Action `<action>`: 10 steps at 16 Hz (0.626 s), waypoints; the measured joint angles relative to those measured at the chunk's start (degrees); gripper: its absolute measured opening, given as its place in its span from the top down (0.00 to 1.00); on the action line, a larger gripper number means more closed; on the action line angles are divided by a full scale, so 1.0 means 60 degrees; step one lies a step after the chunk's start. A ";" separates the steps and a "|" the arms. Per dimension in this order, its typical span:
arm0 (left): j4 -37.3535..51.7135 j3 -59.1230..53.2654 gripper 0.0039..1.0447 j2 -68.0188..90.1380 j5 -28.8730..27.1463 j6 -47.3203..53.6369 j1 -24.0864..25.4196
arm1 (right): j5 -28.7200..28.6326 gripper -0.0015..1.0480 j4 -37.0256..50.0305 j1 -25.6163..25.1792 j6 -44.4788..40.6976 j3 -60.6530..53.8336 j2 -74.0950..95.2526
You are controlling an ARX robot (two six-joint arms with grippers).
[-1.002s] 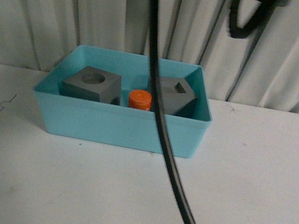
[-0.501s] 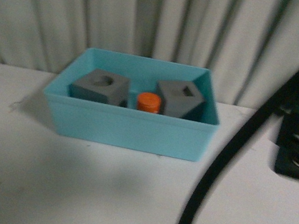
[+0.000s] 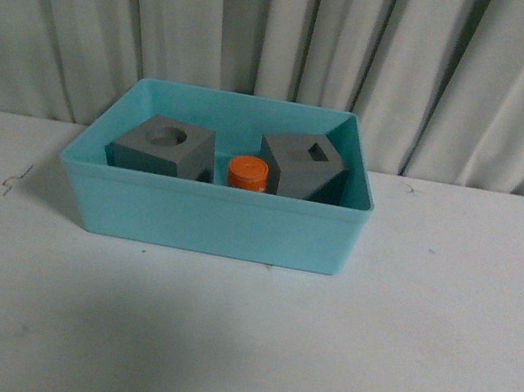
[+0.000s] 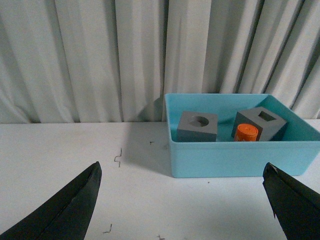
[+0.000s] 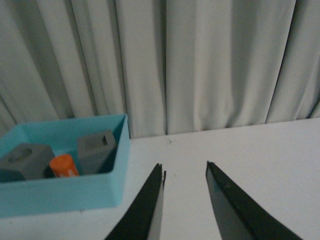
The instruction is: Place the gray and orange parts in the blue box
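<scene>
The blue box stands on the white table, back centre in the front view. Inside it sit a gray cube with a round recess, a gray cube with a square recess tilted against the right wall, and the orange cylinder between them. Neither arm shows in the front view. My left gripper is open and empty, well short of the blue box, where both cubes and the orange cylinder show. My right gripper is partly closed and empty, beside the blue box.
A pleated pale curtain hangs right behind the table. The white tabletop stretches in front of the box and to both sides, with small dark marks at the left.
The black cable and arm parts that crossed the front view have moved out of it. The box and its contents sit as before.
</scene>
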 joint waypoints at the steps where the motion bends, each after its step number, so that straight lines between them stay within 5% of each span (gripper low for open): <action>1: 0.0000 0.0000 0.06 0.0000 -0.0004 0.0000 0.0000 | -0.0525 0.80 -0.0510 -0.0481 -0.0248 -0.0382 -0.0477; 3: 0.0000 0.0000 0.06 0.0000 -0.0004 0.0000 0.0000 | -0.1297 0.98 -0.1144 -0.1275 -0.0433 -0.0754 -0.1432; 10: 0.0000 0.0000 0.06 0.0000 -0.0004 0.0000 0.0000 | -0.3140 0.98 -0.2743 -0.3111 -0.0510 -0.1381 -0.3905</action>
